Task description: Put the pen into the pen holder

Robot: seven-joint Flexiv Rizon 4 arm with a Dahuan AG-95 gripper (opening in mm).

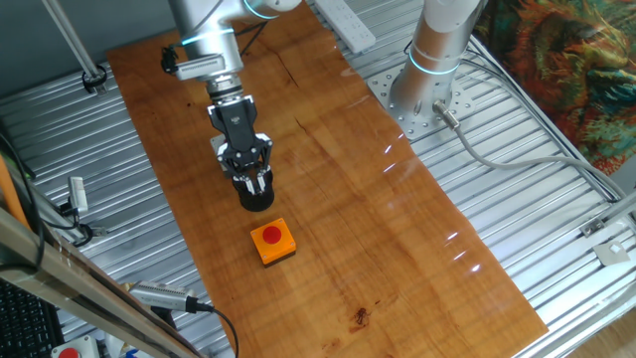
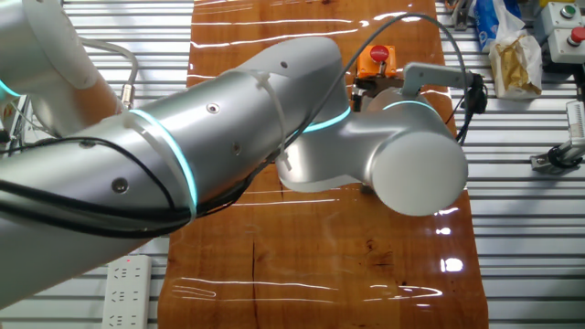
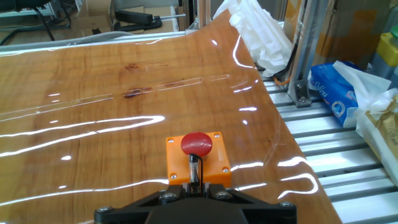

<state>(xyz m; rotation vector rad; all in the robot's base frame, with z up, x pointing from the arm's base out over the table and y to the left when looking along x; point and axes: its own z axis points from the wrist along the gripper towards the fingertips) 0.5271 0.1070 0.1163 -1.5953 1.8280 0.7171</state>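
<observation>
My gripper (image 1: 255, 183) slants down over the pen holder (image 1: 256, 200), a small black cup on the wooden table, and its fingertips are at the cup's rim. In the hand view the jaws stand close together on the pen (image 3: 194, 169), a thin dark stick with a lighter tip that pokes out from between them. The cup itself does not show in the hand view. In the other fixed view the arm's silver links hide the cup and most of the gripper.
An orange box with a red button (image 1: 272, 242) sits just in front of the cup; it also shows in the hand view (image 3: 214, 163) and the other fixed view (image 2: 377, 60). A second arm's base (image 1: 427, 89) and a power strip (image 1: 348, 25) stand at the far end.
</observation>
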